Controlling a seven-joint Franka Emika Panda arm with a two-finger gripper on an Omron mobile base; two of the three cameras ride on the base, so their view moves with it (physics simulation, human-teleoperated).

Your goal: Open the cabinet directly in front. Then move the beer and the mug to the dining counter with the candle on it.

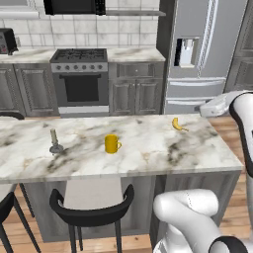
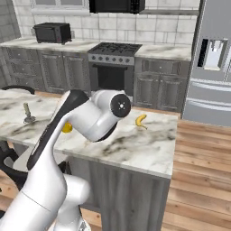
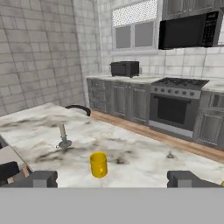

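Observation:
The yellow mug (image 1: pixel 112 144) (image 3: pixel 99 164) stands upright on the white marble dining counter (image 1: pixel 148 153) (image 3: pixel 144 162), right of the candle (image 1: pixel 54 141) (image 3: pixel 64 136) on its silvery base. In the right base view the mug (image 2: pixel 66 128) peeks out from behind my arm, with the candle (image 2: pixel 28 113) further left on the dining counter (image 2: pixel 135 144). My gripper (image 3: pixel 116 179) is open with nothing between its fingers; the mug stands a little beyond them. The beer and the cabinet are out of view.
A banana (image 1: pixel 178 124) (image 2: pixel 141 120) lies near the counter's right end. Black chairs (image 1: pixel 91 212) stand at its near side. Behind are a stove (image 1: pixel 79 74), grey base cabinets, a fridge (image 1: pixel 202 49) and a toaster oven (image 3: pixel 124 68).

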